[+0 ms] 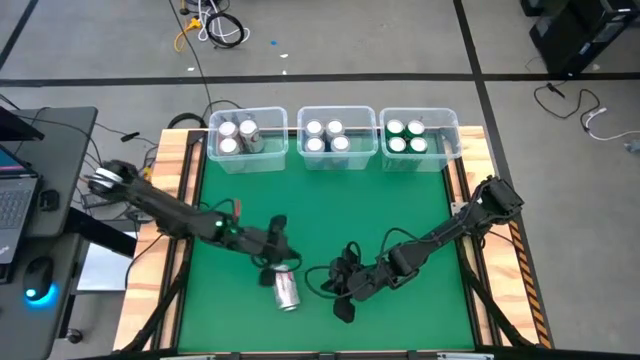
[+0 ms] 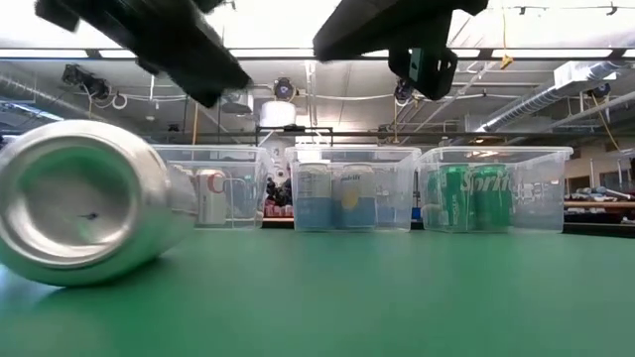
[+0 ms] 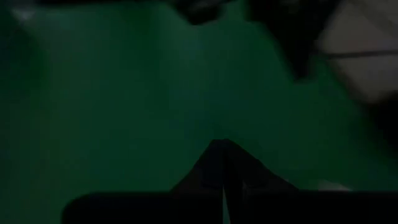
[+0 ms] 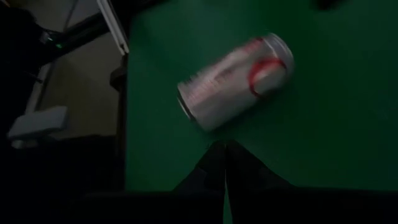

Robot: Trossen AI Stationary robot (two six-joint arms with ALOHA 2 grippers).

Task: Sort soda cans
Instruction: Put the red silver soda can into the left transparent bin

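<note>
Beside toppled can [image 1: 287, 290], possibly idle tools.

Lying can [image 1: 287, 289]: bare aluminium, brushed silver, soft sheen; red printed mark on its side; lower centre of the high view.
Binned cans [image 1: 324, 137]: shiny silver metal tops; the green ones [image 2: 474, 197] have glossy printed sides.
Bins [image 1: 419, 163]: clear, smooth plastic, slightly glossy walls.
Counter [image 1: 330, 205]: matt green covering, even and smooth.
Counter edging [image 1: 181, 170]: pale bare wood, matt.
Arms [image 1: 170, 212]: dark casing, dull finish.
</note>
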